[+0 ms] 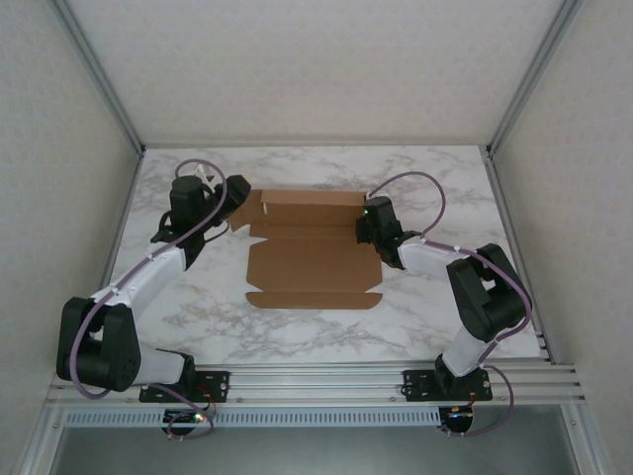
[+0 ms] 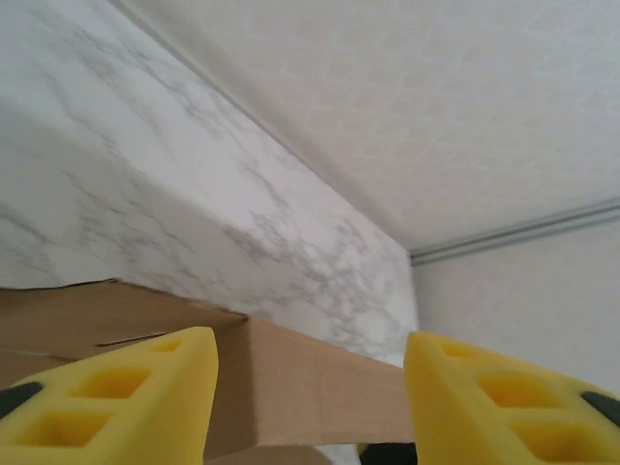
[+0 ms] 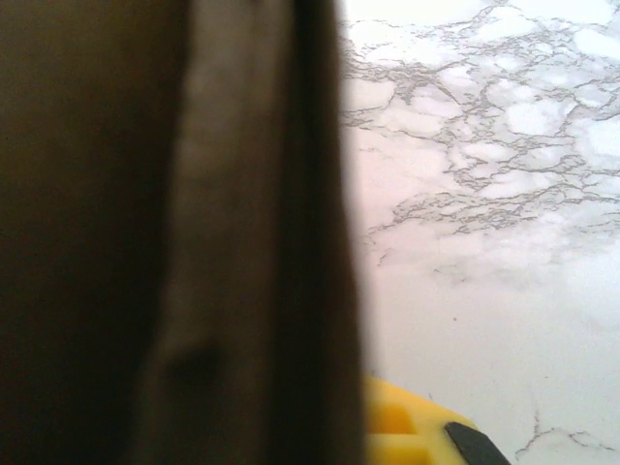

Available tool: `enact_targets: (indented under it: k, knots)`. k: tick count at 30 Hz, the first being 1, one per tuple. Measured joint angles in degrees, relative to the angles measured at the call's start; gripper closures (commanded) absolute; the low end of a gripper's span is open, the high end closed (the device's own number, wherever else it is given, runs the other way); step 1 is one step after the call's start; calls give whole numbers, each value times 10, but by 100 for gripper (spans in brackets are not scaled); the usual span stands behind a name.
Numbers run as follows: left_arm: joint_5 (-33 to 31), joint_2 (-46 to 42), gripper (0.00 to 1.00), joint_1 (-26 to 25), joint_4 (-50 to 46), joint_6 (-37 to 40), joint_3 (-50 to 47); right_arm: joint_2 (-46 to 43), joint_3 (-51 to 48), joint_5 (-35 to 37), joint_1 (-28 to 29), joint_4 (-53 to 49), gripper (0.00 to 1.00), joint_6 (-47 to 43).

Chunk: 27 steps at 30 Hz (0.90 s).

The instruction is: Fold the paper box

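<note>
The box (image 1: 312, 262) lies opened out, mostly flat, in the middle of the marble table (image 1: 445, 188), its long flaps to the near and far sides. The left gripper (image 1: 235, 205) sits at the box's far left corner with its yellow fingers (image 2: 126, 387) spread apart; a raised cardboard flap shows in the gap between them, and nothing is pinched. The right gripper (image 1: 364, 230) is at the far right edge of the box, clenched on the cardboard there. From its wrist the brown board is a close blur right beside one yellow finger (image 3: 397, 426).
</note>
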Motion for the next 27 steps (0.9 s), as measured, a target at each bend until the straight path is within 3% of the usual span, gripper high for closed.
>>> enact_targets:
  k: [4,7,12,22,27]
  knots:
    - [-31,12,77,-30,-54,36,-22,0,2,0,0,-2,93,1]
    - [-39,40,79,-34,-79,48,-38,0,2,0,0,-2,93,2]
    - [-45,120,73,-33,-97,62,-19,0,2,-4,0,-2,93,2]
    - [-83,237,52,-33,-121,110,83,0,2,-7,-1,-2,93,2]
    - [-109,266,50,-33,-136,130,101,0,2,-7,-1,-2,93,2]
